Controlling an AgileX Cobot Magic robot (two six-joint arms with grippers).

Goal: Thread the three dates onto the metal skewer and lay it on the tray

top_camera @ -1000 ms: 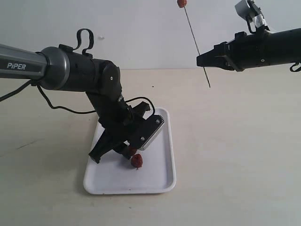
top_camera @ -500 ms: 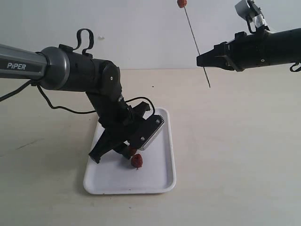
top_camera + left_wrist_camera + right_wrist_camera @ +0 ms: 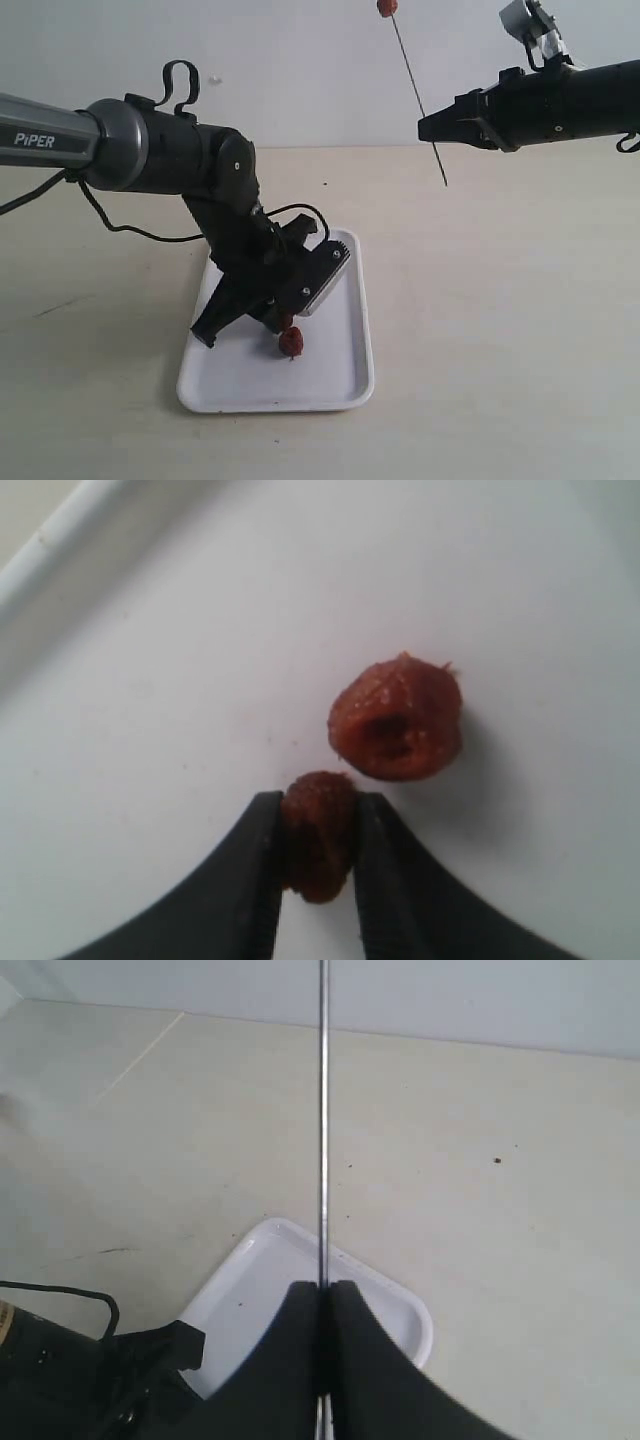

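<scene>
The left gripper (image 3: 281, 322) pinches the second date (image 3: 318, 845) between narrow jaws low over the tray (image 3: 345, 385), at 7 o'clock in the exterior view. The third date (image 3: 291, 342) lies loose on the tray, just beside the pinched one at its 5 o'clock. At 1 o'clock, the right gripper (image 3: 422, 126) is clamped on the metal skewer (image 3: 412, 78), which is held aloft and steeply tilted, with the first date (image 3: 387, 7) at its upper end. The hold looks shallow, out at the fingertips, so the wrinkled fruit could squirt free on lifting. A sideways drag might knock its neighbour away. The thin rod could pivot in the jaws when a date is pushed on.
</scene>
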